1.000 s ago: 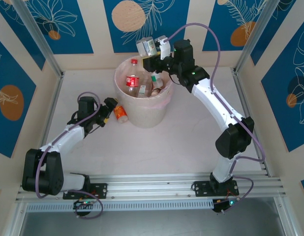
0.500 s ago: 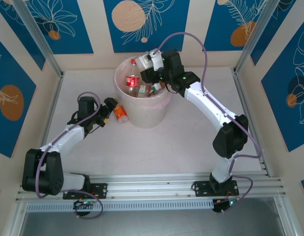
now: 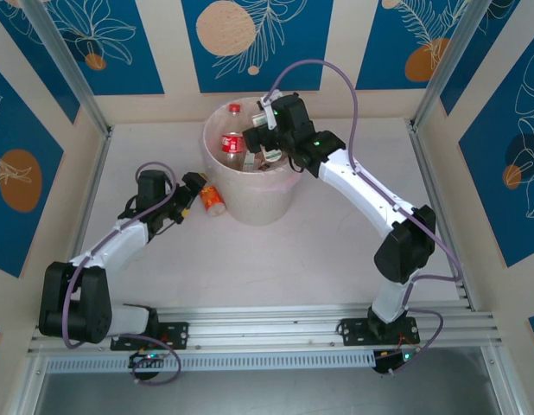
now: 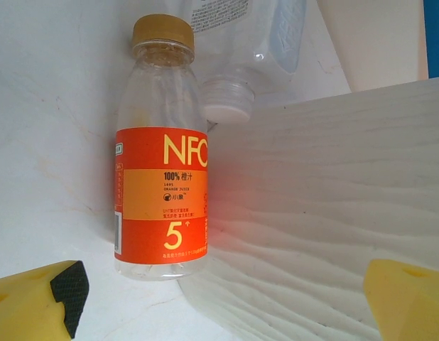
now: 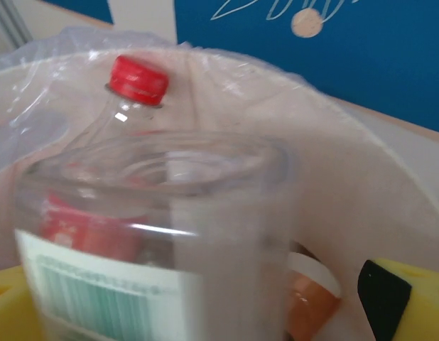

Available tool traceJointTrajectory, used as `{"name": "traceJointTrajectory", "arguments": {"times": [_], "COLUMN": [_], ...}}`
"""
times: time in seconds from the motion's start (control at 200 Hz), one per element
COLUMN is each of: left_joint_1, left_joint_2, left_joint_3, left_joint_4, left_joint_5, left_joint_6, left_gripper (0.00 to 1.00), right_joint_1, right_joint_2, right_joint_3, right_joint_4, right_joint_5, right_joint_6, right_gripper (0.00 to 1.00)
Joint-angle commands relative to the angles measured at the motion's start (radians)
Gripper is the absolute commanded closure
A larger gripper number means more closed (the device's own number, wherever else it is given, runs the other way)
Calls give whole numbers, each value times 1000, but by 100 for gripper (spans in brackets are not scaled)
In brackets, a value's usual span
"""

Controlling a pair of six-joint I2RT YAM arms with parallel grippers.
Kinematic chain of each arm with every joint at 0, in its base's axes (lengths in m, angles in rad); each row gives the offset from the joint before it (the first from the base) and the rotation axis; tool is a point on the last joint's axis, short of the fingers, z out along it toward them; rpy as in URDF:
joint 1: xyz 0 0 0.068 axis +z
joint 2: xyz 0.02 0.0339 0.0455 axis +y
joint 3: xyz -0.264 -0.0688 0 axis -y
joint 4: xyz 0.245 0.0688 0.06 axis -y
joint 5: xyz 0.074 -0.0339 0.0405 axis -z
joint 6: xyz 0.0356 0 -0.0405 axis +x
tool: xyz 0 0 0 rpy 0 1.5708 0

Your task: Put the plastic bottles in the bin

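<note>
Descent has brought the right fingers [image 5: 408,302] low over the bin [image 3: 250,203], spread off a clear bottle [image 5: 155,234] at its mouth, while the left fingers [image 4: 35,298] stay open at the orange-labelled bottle [image 4: 161,192] beside it.

This looks like a robot test cell in a lab. A left arm [image 3: 120,233] and a right arm [image 3: 371,190] are bolted to an aluminium rail [image 3: 276,328] at the near edge of a white table [image 3: 336,251], with purple cables [image 3: 336,73] looping from them. Metal posts [image 3: 64,65] and flat panels [image 3: 120,43] printed with blue leaf patterns box the table in like a staged backdrop.
</note>
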Motion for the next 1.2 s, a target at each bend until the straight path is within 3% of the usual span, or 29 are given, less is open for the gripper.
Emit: {"name": "traceJointTrajectory", "arguments": {"times": [0.0, 0.06, 0.175, 0.405, 0.66, 0.9, 1.14, 1.195], "left_joint_1": [-5, -6, -5, -5, -5, -6, -74, -90], "left_joint_2": [-3, 1, 13, 34, 48, 57, 86, 113], "left_joint_3": [12, 15, 20, 26, 26, 35, 110, 129], "left_joint_4": [-25, -29, -30, -30, -32, -56, -193, -207], "left_joint_5": [-17, -18, -15, -7, -8, -16, -179, -207], "left_joint_6": [34, 36, 36, 36, 40, 67, 179, 195], "left_gripper": [0, 0, 0, 0, 0, 0, 0, 0], "right_joint_1": [-7, -13, -23, -36, -17, -3, -5, -7], "right_joint_2": [-39, -23, 22, 142, 136, 17, -233, -290], "right_joint_3": [59, 105, 179, 252, 243, 219, -71, -132], "right_joint_4": [-35, -86, -159, -272, -270, -214, 41, 86], "right_joint_5": [101, 103, 121, 105, -18, -73, -105, -96], "right_joint_6": [59, 82, 81, 86, 60, 66, 111, 120], "right_gripper": [0, 2, 23, 44, 48, 33, 0, 0]}}
